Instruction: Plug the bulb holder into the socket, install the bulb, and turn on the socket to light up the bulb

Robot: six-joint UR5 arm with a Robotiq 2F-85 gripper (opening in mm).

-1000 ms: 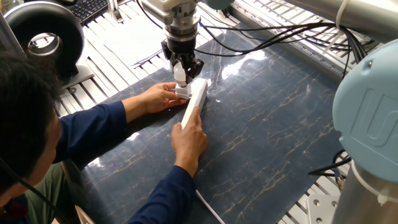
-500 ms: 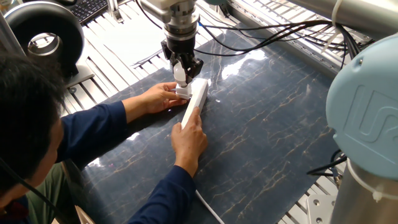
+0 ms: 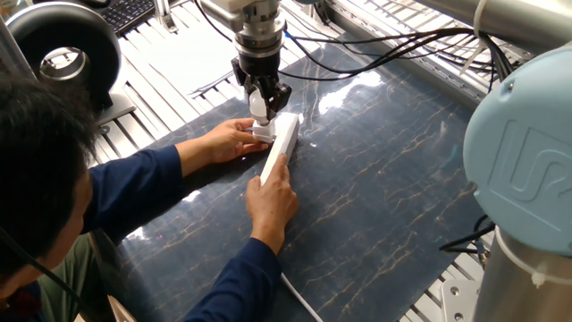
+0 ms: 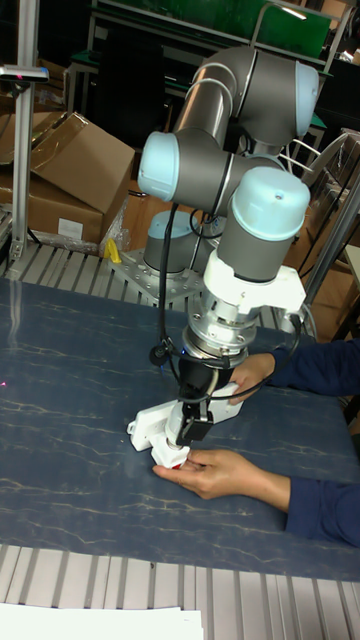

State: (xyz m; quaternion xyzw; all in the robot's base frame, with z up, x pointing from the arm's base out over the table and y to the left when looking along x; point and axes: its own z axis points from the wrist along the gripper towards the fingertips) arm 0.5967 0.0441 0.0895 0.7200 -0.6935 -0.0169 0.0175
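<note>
My gripper point(image 3: 259, 101) points straight down and is shut on the white bulb point(image 3: 258, 108), which shows between the black fingers. Directly under it sits the small white bulb holder point(image 3: 262, 133), against the side of the long white socket point(image 3: 281, 146). The bulb's base meets the holder's top; the joint itself is hidden. A person's left hand point(image 3: 231, 139) steadies the holder and the right hand point(image 3: 272, 199) grips the socket's near end. In the tall fixed view the gripper point(image 4: 192, 428) stands over the holder point(image 4: 169, 455) beside the socket point(image 4: 148, 424).
The person in a blue sleeve point(image 3: 134, 183) leans in from the left over the dark marbled mat point(image 3: 384, 179). Black cables point(image 3: 393, 49) trail behind the arm. A black round device point(image 3: 64, 55) stands at the far left. The socket's white cable point(image 3: 299, 300) runs off the mat's near edge.
The arm's big blue joint in the right foreground has drifted left. The gripper, bulb, holder, socket and both hands stay where they were.
</note>
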